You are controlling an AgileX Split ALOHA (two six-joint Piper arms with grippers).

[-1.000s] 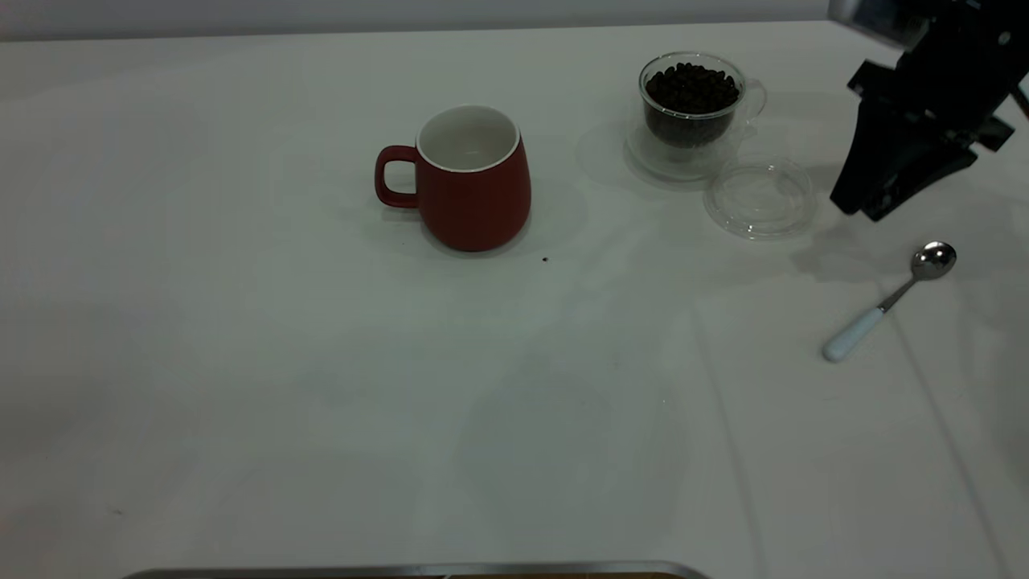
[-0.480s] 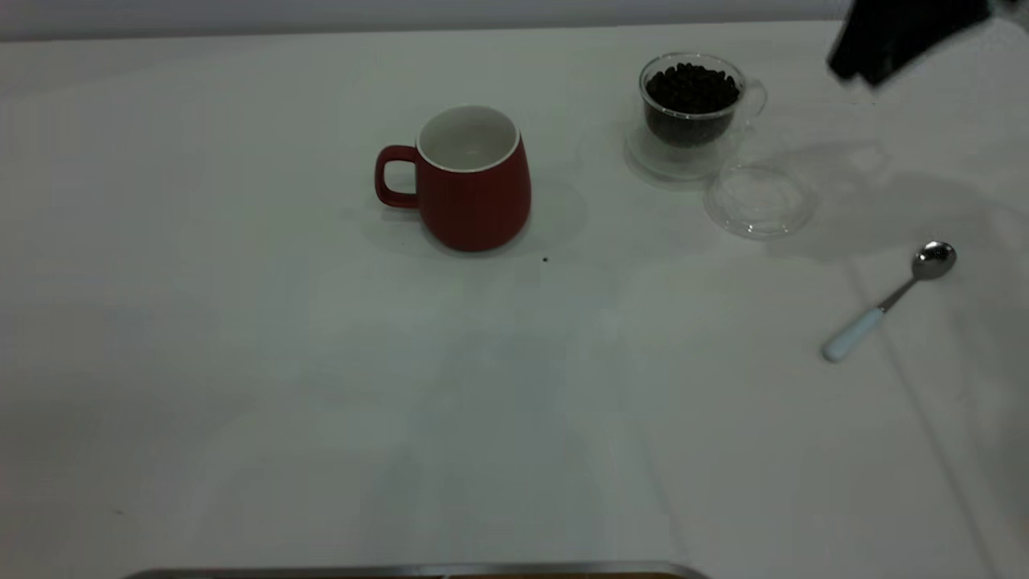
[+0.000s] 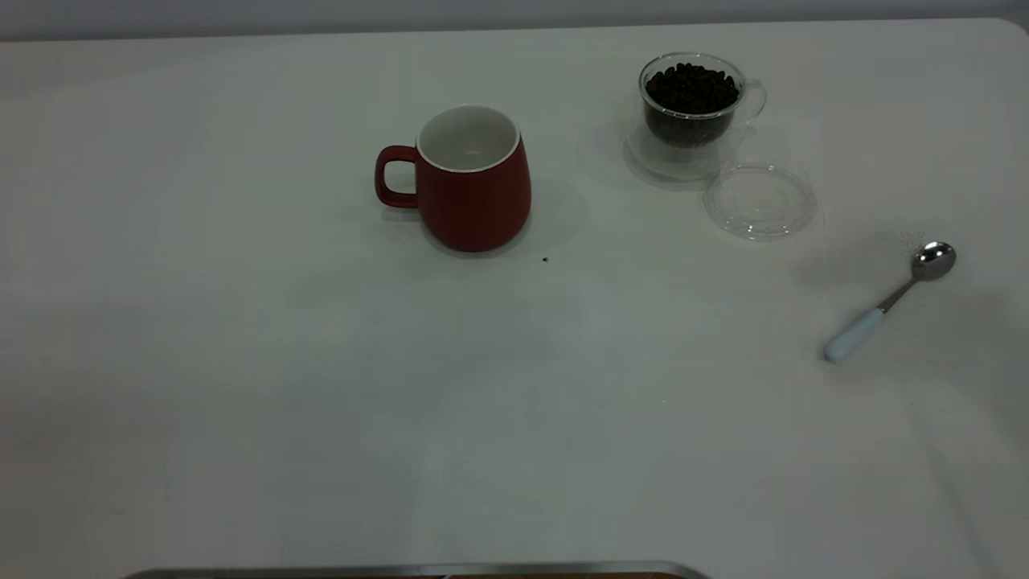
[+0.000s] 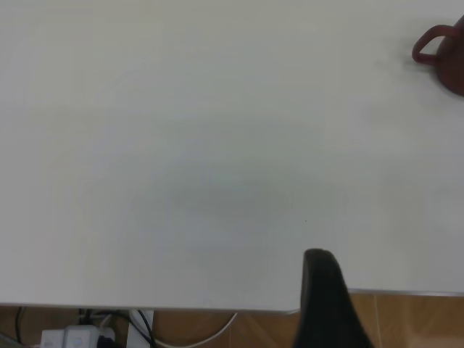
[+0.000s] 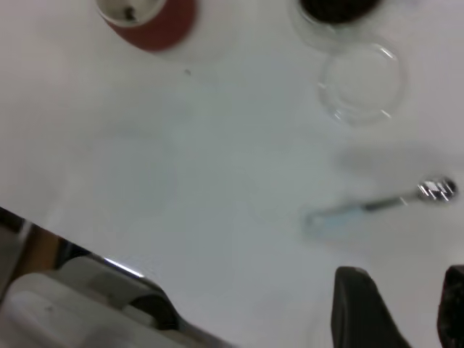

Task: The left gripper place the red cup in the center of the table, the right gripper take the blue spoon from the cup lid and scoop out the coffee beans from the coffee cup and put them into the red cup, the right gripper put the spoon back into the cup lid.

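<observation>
Beside the lid (image 3: 760, 200), on its side away from the red cup (image 3: 473, 181), you no longer have the right gripper: it hung there a second ago, was climbing off toward the far corner half a second ago, and the outside camera now shows none of it. The spoon (image 3: 884, 304) has not moved and lies flat on the table (image 3: 241, 362), near the lid but clear of it, bowl end nearer the lid and handle pointing away, so you should read the put-back step as not properly done; the lid holds nothing. The red cup stands upright well apart from the lid, handle turned away from it, and the glass cup (image 3: 693, 112) of beans (image 3: 691, 87) sits just behind the lid. From the right wrist camera, the right gripper (image 5: 406, 308) shows two dark fingertips with a gap between them, spread and holding nothing, with the spoon well short of them. The left gripper (image 4: 326, 301) hangs at the table's edge, far from the lid; its fingers are open and empty.
</observation>
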